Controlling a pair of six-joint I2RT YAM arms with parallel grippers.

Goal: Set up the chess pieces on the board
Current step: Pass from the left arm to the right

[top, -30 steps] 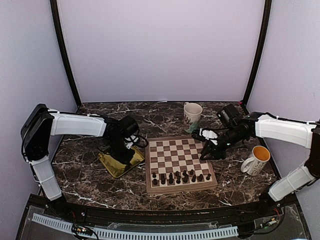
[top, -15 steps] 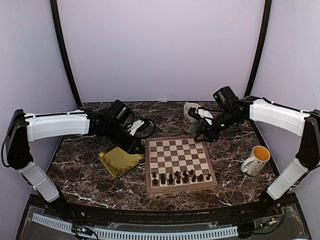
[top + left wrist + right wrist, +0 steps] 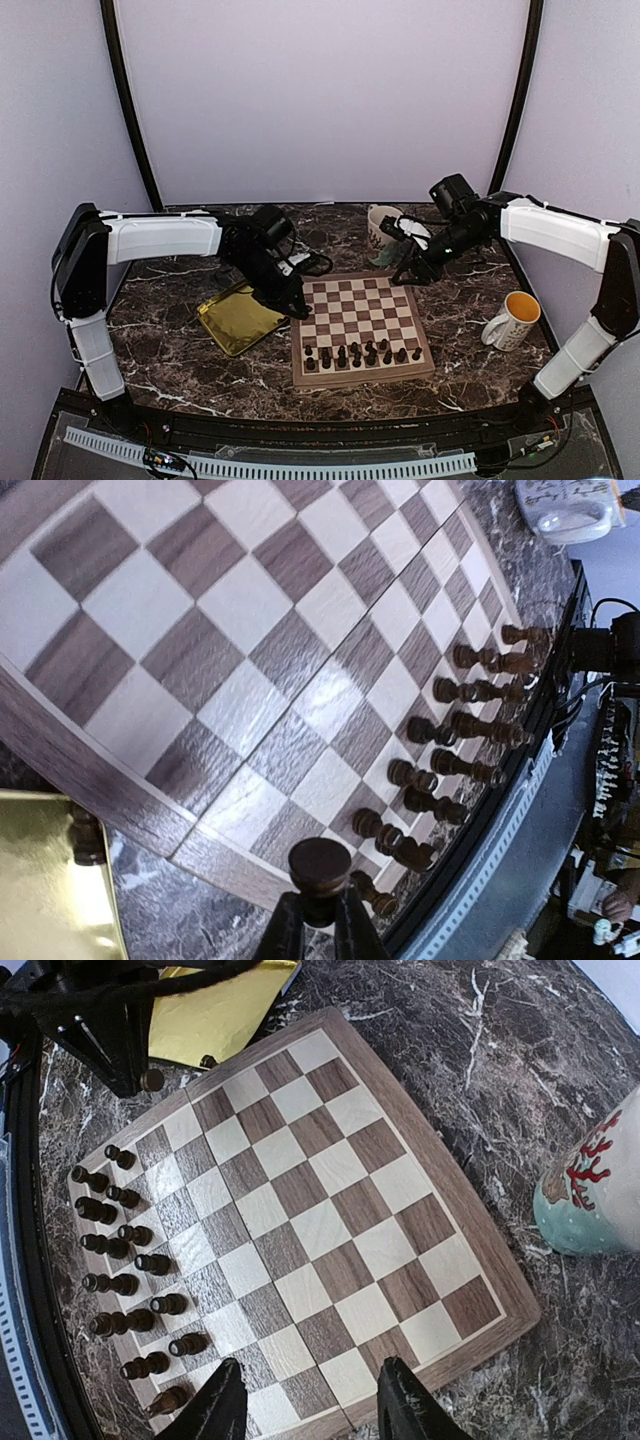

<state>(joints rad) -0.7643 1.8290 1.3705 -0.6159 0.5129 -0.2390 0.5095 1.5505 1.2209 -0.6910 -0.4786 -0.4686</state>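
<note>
Left claw (image 3: pixel 318 912): jaws pinched shut on one round-headed dark figure, the held piece (image 3: pixel 320 867), gripped below its head. Straight beneath this claw we see the light wood rim of the board (image 3: pixel 250 650). We cannot tell whether the held piece touches it.

Just behind the left claw, away from the board, lies the gold tray (image 3: pixel 235 322). A stray piece (image 3: pixel 85 835) sits at the tray edge nearest the claw.

Chess pieces (image 3: pixel 360 353): two crowded rows on the board's edge nearest the arm bases, all upright. They stand ahead and to one side of the left claw and well apart from the right claw (image 3: pixel 410 275).

Right claw (image 3: pixel 305 1380): fingers part open, nothing between them. It hovers over the far right corner of the board, with bare chequered squares under and ahead of it. The patterned mug (image 3: pixel 385 228) stands just beside this claw, off the board on the marble table (image 3: pixel 170 370). The yellow-lined mug (image 3: pixel 515 320) is farther off, toward the right arm's base.

From the right wrist we see the left claw across the board, its dark figure hanging at the tip.
</note>
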